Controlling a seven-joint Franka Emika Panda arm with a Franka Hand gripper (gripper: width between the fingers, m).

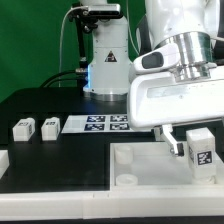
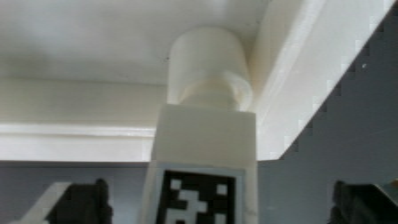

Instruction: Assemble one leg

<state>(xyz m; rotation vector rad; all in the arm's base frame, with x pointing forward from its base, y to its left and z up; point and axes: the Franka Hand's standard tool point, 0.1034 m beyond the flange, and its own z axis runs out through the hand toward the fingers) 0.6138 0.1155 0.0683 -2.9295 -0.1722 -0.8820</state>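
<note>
A leg (image 1: 198, 151), a white post with a tag on its face, stands at the near right corner of the large white slab (image 1: 150, 170) at the exterior view's right. In the wrist view the leg (image 2: 206, 150) shows its round peg end against the slab's corner (image 2: 107, 110). My gripper (image 1: 190, 136) hangs over this leg and is open. Its dark fingers (image 2: 80, 203) stand on either side of the leg with a gap on each side and do not touch it. Two more legs (image 1: 22, 128) (image 1: 49, 125) lie on the black table at the exterior view's left.
The marker board (image 1: 95, 122) lies flat behind the slab. A white block (image 1: 4, 160) sits at the left edge. A lamp-like white stand (image 1: 105, 60) and cables are at the back. My white hand covers the right end of the marker board.
</note>
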